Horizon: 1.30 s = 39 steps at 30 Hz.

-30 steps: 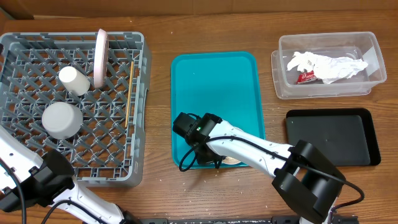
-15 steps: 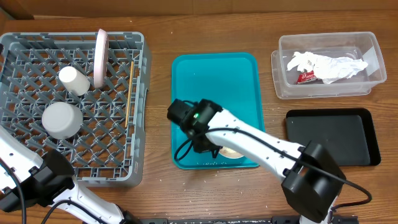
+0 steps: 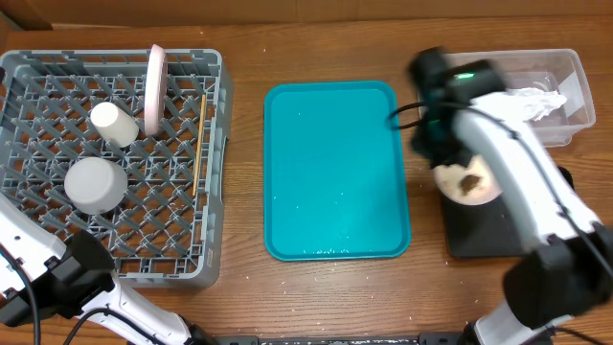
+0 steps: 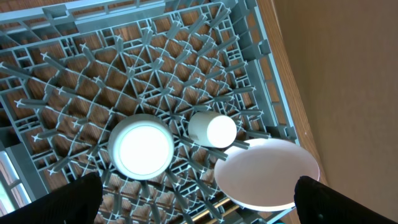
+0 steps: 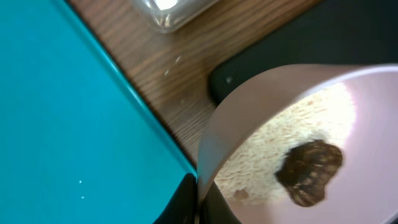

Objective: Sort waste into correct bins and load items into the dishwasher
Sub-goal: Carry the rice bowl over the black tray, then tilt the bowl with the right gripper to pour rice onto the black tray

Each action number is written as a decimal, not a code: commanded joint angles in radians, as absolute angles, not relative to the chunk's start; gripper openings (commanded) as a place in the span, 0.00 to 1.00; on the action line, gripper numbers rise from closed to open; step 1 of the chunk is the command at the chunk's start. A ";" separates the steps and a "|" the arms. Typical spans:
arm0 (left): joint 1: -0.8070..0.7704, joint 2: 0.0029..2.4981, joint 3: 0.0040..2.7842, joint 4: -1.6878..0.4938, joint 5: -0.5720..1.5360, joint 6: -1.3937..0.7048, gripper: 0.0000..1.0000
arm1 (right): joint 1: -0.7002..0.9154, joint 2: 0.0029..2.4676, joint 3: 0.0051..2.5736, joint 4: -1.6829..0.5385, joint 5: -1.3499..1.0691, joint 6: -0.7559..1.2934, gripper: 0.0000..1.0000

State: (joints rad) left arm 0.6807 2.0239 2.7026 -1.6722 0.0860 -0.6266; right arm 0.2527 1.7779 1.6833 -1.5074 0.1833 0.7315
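The wooden table [image 3: 421,297] fills most of the overhead view, its grain running left to right. The overhead and left wrist cameras show a little past it: a plain tan surface beyond the table's edge.

The grey dish rack [image 3: 115,251], the biggest thing here, sits at the left. The teal tray [image 3: 335,163] lies in the middle, the black tray [image 3: 522,225] at lower right, and the clear tub [image 3: 508,57] just above it at upper right.

In the rack a whitish-pink plate [image 3: 154,88] stands on edge near the back wall. 1 pale bowl [image 3: 94,184] sits base-up toward the front, and 1 white cup [image 3: 113,123] sits between them. The thin chopsticks [image 3: 199,144] lie along the right side; whether 1 or 2 show I cannot tell. Crumpled white paper [image 3: 532,101] lies in the tub, partly hidden by the right arm.

The left wrist view looks down on plate, bowl and cup through the left gripper [image 4: 198,186]. Its 2 fingers are spread wide at the frame corners with nothing between them.

The right wrist view shows what the overhead blurs. The right gripper [image 5: 200,204] pinches the rim of a second bowl [image 5: 249,106], which is over the black tray's left end, beside the teal tray's edge. It does not touch the tray. Inside the bowl are pale rice-like grains [image 5: 261,155] and 1 brown lump [image 5: 309,171].
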 commanded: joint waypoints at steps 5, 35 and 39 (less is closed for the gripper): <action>0.674 2.030 2.698 -1.671 0.078 -0.636 1.00 | -0.078 1.709 1.684 -1.490 -0.142 0.416 0.04; 0.674 2.030 2.698 -1.671 0.078 -0.636 1.00 | -0.684 1.711 1.236 -1.335 -1.074 -0.210 0.04; 0.674 2.030 2.698 -1.671 0.078 -0.636 1.00 | -0.709 1.712 1.236 -1.302 -1.093 -0.210 0.04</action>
